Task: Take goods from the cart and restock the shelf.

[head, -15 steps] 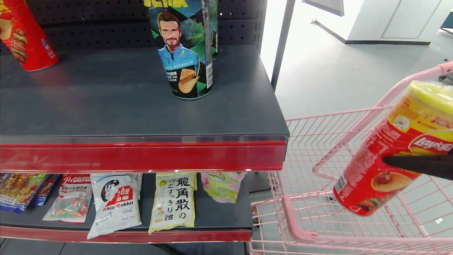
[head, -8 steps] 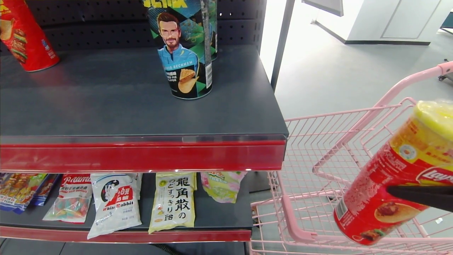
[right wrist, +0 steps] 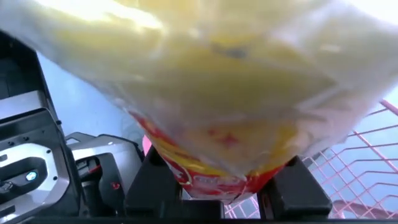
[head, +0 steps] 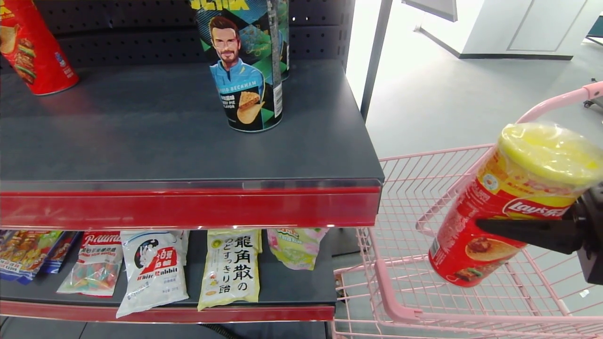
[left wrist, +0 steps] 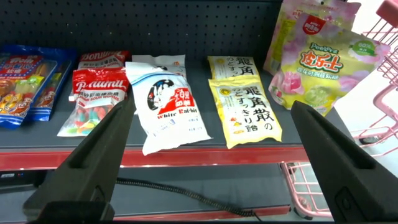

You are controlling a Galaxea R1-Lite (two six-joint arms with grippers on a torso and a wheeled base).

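My right gripper [head: 527, 230] is shut on a red chip can with a yellow lid [head: 506, 202], held tilted above the pink wire cart [head: 395, 301] to the right of the shelf. In the right wrist view the chip can [right wrist: 217, 112] sits between the black fingers [right wrist: 298, 190]. The upper shelf board [head: 141, 136] carries a dark chip can with a portrait [head: 245, 66] at the back middle and a red chip can [head: 33, 44] at the far left. My left gripper [left wrist: 211, 155] hangs open in front of the lower shelf, facing the snack bags.
The lower shelf [head: 301, 287] holds a row of snack bags: a white candy bag [head: 153, 273], a yellow bag [head: 231, 268], a pink-green bag [head: 294, 247]. A red price rail [head: 188, 207] fronts the upper shelf. A grey post [head: 374, 56] stands right of it.
The right gripper with the chip can dipped lower half a second ago, then rose again and shifted left toward the shelf, the can now more upright. The left arm has not moved.
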